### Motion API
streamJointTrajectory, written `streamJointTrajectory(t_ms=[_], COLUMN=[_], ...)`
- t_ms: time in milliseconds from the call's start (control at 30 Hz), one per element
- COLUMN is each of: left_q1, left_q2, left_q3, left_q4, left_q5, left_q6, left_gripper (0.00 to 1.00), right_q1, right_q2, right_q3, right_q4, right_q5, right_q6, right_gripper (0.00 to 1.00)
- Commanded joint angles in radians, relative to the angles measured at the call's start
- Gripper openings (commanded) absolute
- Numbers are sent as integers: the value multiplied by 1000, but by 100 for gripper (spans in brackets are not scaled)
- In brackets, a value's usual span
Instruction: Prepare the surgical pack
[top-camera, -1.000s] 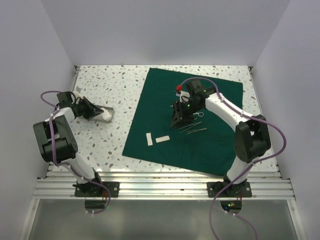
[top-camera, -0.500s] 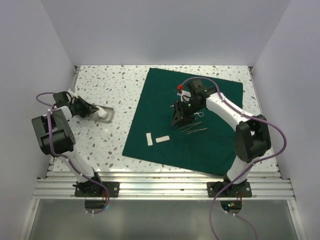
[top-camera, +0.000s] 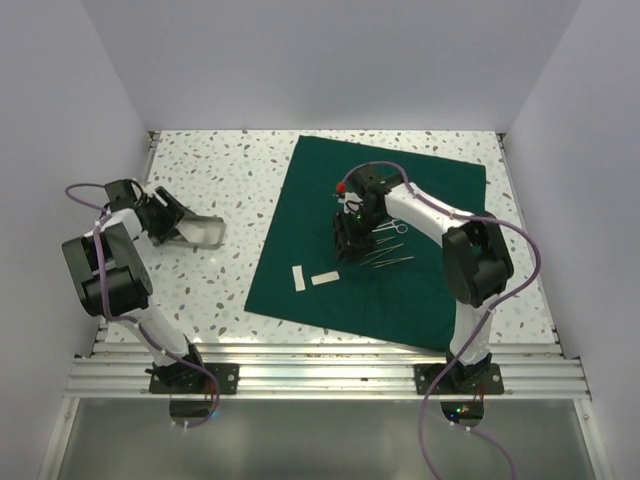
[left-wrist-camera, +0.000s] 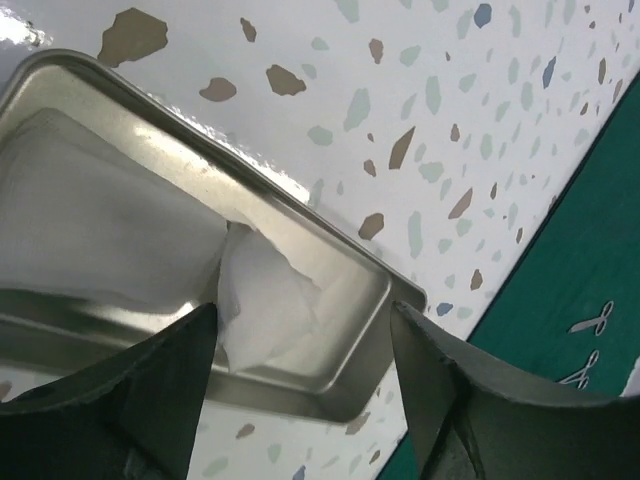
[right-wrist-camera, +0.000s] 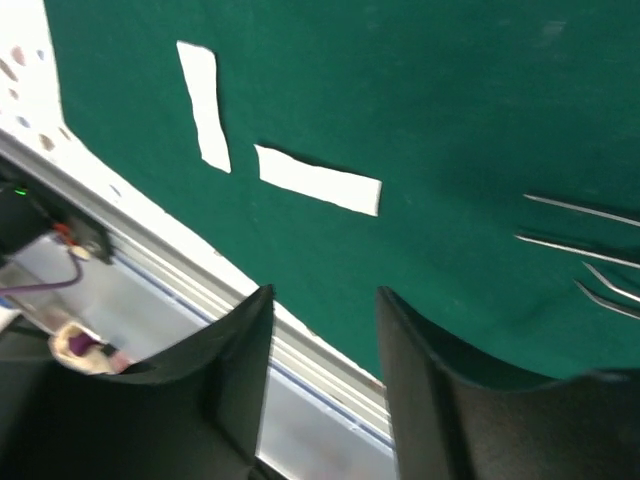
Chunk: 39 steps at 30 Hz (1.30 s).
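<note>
Surgical pack gauze (left-wrist-camera: 110, 230) now in tray (left-wrist-camera: 345, 385); left tool (left-wrist-camera: 300, 320) just spread, released it; right tool (right-wrist-camera: 320, 300) spread, empty, above remaining strips (right-wrist-camera: 318, 180).

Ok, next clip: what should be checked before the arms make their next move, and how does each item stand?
1. Jaws of the left end effector open, nothing held: ok.
2. White gauze piece inside the tray: ok.
3. The tray on the drape: not ok, it sits on the bare table left of it.
4. Grip of the right end effector empty: ok, jaws apart, nothing between.
5. All gauze in the tray: not ok, two gauze strips lie on the drape.
6. The forceps and scissors lie on the drape: ok.
</note>
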Motion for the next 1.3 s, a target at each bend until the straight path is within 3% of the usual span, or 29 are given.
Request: streamJointTrajectory(t_ms=[0, 67, 267, 600, 700, 767, 933, 1267], left_q1=[-44, -64, -109, -219, -251, -264, -310, -348], left_q2=[-150, -207, -229, -289, -292, -293, -281, -266], left_q3=[35, 26, 38, 9, -8, -3, 44, 38], left_q4=[-132, -160, -212, -236, -235, -247, -282, -293], left_q5=[-155, -208, -218, -179, -185, -221, -297, -347], left_q6=[25, 23, 2, -27, -37, -57, -67, -46], left_gripper=[74, 75, 76, 75, 74, 73, 72, 72], right_q1=[80, 117, 203, 266, 266, 281, 332, 404], right_q2=[19, 45, 87, 68, 139, 189, 226, 278], right_q3=[70, 103, 148, 113, 235, 325, 367, 376], right_q4=[-63, -84, -121, 15, -21, -32, -23, -58], right_q5=[99, 153, 328, 345, 348, 340, 424, 590], right_q6=[-43, -56, -203, -393, -262, -91, 191, 332], right_gripper=[52, 60, 66, 68, 65, 64, 64, 60])
